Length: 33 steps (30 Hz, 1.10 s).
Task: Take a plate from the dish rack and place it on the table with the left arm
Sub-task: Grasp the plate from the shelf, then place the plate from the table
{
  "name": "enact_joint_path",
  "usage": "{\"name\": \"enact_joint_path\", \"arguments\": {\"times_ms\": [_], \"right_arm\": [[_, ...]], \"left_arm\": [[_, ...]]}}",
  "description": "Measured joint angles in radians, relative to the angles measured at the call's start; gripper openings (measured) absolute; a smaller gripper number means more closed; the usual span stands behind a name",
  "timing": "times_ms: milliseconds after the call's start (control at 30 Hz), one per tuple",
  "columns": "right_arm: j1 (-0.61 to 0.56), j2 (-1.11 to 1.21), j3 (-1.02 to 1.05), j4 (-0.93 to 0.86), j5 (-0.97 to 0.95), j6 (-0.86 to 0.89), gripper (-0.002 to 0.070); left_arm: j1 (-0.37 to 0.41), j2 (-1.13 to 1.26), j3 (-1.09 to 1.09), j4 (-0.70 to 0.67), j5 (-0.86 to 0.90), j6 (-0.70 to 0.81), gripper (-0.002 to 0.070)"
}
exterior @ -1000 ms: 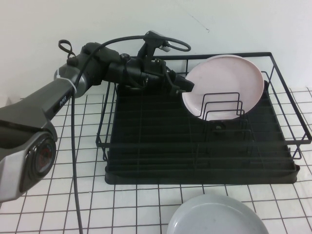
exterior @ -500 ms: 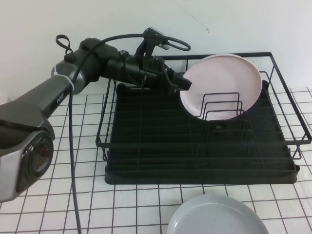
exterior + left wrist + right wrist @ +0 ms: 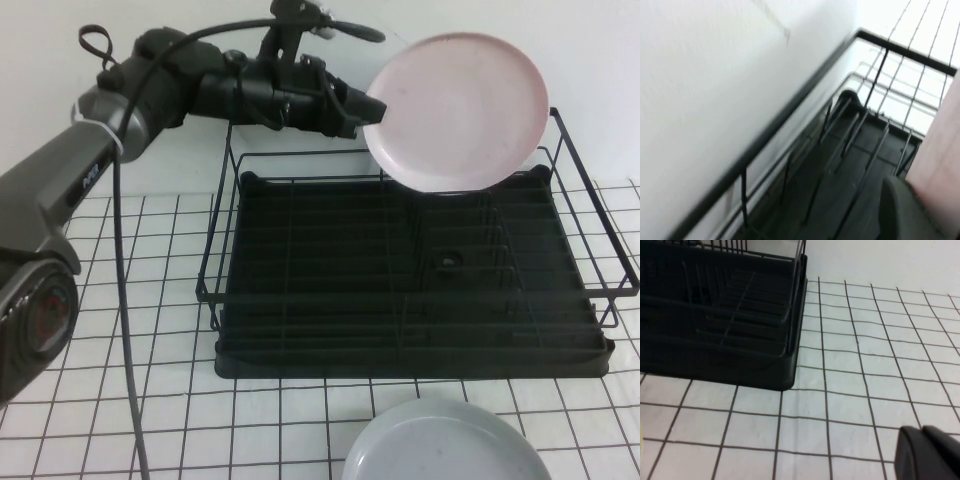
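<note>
**Pink plate held above the back of the rack**

Nearest the robot, at the front edge of the table [image 3: 90, 400], the high view alone shows the top of a grey-blue plate [image 3: 445, 445] lying flat just in front of the dish rack [image 3: 410, 290]. The rack sits mid-table, its black tray base and wire frame square to the grid lines.

The right wrist view offers what the high view lacks: a close look at one rounded corner of the rack's tray [image 3: 782, 375] resting on the white grid. A dark piece of the right gripper [image 3: 927, 452] shows low over the bare table there, beside the rack; its fingers are closed on nothing.

Farther back, the high view shows the left arm [image 3: 130, 110] reaching across from the table's left side, above the rack's rear left corner. The left gripper [image 3: 365, 108] pinches the left rim of the plate [image 3: 460, 110], fingers closed on its edge.

The plate hangs tilted, nearly upright, face toward the camera, over the rack's rear right part. In that view its lower edge overlaps the rear wire rail; whether it touches is unclear. It is round, pale pink, faintly speckled, with a shallow raised rim.

The left wrist view adds the rack's upright wires from above, the white wall [image 3: 715, 75] behind, one dark finger [image 3: 900, 210] and a pink sliver of plate beside it.
</note>
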Motion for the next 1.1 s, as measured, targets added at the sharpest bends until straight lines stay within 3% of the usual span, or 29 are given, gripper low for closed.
{"name": "enact_joint_path", "arguments": {"times_ms": [200, 400, 733, 900, 1100], "right_arm": [[0.0, 0.0, 0.0, 0.0, 0.0, 0.0, -0.0001], [0.0, 0.0, 0.0, 0.0, 0.0, 0.0, -0.0001], [0.0, 0.0, 0.0, 0.0, 0.0, 0.0, -0.0001], [0.0, 0.0, 0.0, 0.0, 0.0, 0.0, -0.0001], [0.0, 0.0, 0.0, 0.0, 0.0, 0.0, -0.0001]], "left_arm": [[0.0, -0.101, 0.0, 0.071, 0.032, -0.039, 0.0017], [0.0, -0.223, 0.0, 0.202, 0.088, -0.248, 0.0006], [-0.02, -0.309, -0.001, 0.434, 0.383, -0.574, 0.0004], [-0.07, -0.324, 0.001, 0.549, 0.39, -0.696, 0.0004], [-0.201, -0.39, 0.089, 0.664, 0.39, -0.798, 0.0004]]}}
